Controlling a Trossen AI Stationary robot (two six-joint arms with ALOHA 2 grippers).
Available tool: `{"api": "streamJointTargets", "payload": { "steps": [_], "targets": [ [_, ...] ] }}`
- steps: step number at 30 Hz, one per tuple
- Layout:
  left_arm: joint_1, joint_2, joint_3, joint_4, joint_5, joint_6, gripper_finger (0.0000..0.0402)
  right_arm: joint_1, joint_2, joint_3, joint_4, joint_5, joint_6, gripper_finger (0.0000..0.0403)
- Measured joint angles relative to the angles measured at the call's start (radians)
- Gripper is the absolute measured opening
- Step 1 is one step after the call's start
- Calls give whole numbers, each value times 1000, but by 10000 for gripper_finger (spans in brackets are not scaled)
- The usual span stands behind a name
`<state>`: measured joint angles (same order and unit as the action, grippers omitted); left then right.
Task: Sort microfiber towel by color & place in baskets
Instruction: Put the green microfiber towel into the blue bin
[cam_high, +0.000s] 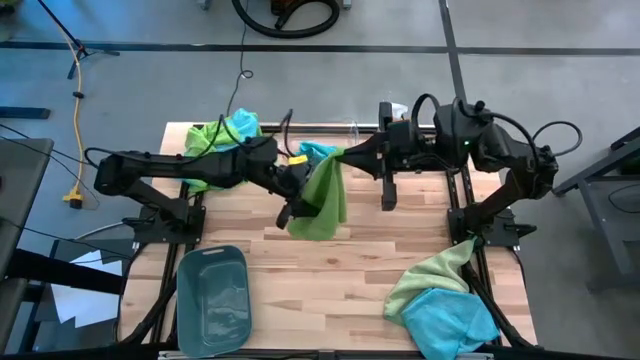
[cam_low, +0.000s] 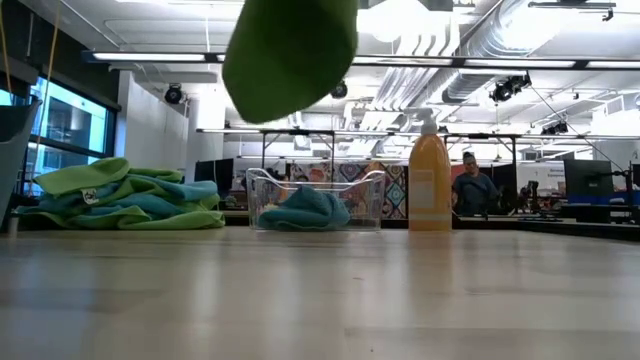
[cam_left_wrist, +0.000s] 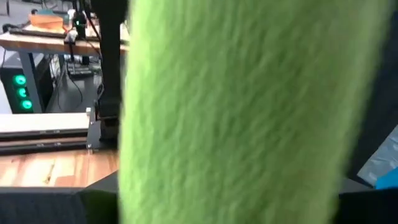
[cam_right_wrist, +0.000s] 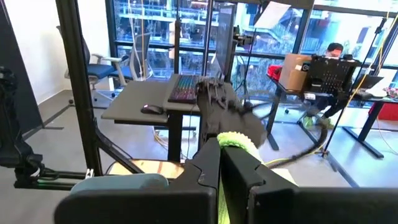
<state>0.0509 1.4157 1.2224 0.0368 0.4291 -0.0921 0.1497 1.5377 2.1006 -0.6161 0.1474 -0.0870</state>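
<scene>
The right gripper (cam_high: 345, 155) pinches a green towel (cam_high: 322, 200) by its top edge, holding it hanging above the middle of the table (cam_high: 330, 270), while the left gripper (cam_high: 292, 208) sits beside the cloth's lower part with fingers partly open. A blue towel (cam_low: 305, 208) lies in the clear bin (cam_low: 315, 200) at the far edge, next to a mixed pile (cam_high: 222, 135). 2 more towels (cam_high: 440, 300) lie at the near right corner, and the teal-grey bin (cam_high: 212, 298) stands near left.
</scene>
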Motion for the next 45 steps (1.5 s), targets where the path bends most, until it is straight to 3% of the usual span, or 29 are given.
{"api": "streamJointTargets", "payload": {
  "steps": [7,9,13,14,17,20,25,29,33,41,45],
  "targets": [
    [-7,43,-1,51,-15,-6,196,0,0,0,-15,0,4,0],
    [-7,45,-1,52,-25,-1,158,0,0,0,-17,0,5,0],
    [-5,44,-1,68,-50,14,34,0,0,0,-16,0,8,0],
    [-2,42,-1,65,-51,21,18,0,0,0,-17,0,9,0],
    [7,37,-1,57,-58,20,11,0,0,0,-17,1,53,6],
    [21,23,-1,1,-67,24,3,0,-1,0,-49,31,88,38],
    [42,-21,-1,-127,-93,50,1,22,-24,0,-113,142,128,135],
    [55,-66,0,-251,-164,79,1,25,-61,0,-219,158,151,215],
    [63,-126,0,-405,-227,98,1,20,-101,0,-348,176,239,269],
    [38,-267,-1,-771,-295,-3,0,18,-129,0,-537,294,341,291],
    [-55,-348,-1,-843,-292,-114,0,18,-127,-8,-553,357,313,291]
  ]
}}
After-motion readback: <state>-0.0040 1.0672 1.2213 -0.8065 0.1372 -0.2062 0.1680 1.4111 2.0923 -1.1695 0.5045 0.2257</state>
